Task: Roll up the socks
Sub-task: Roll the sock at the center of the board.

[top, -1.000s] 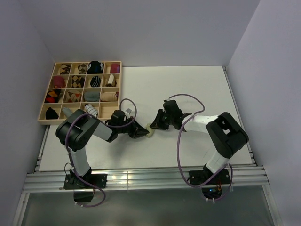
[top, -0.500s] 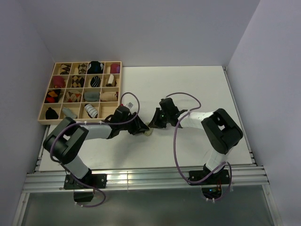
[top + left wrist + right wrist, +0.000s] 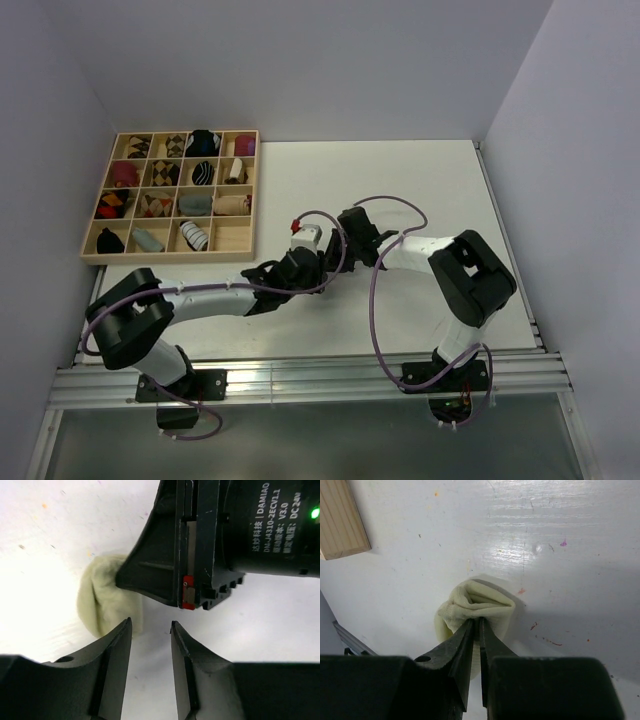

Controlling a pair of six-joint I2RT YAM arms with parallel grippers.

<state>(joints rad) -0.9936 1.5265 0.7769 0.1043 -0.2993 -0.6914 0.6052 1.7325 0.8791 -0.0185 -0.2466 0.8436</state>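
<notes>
Between the tips of our right claw (image 3: 476,622) we pinch a fold of the sock (image 3: 485,605), pale yellow-green, with the jaws almost closed on the cloth. Our left claw (image 3: 151,625) stands partly open with nothing between its fingers, just beside the sock and facing the right claw. We see the sock bunched on the white tabletop (image 3: 570,555), near its middle, well apart from the wooden tray (image 3: 165,257) of rolled socks (image 3: 203,172) at the far left.
</notes>
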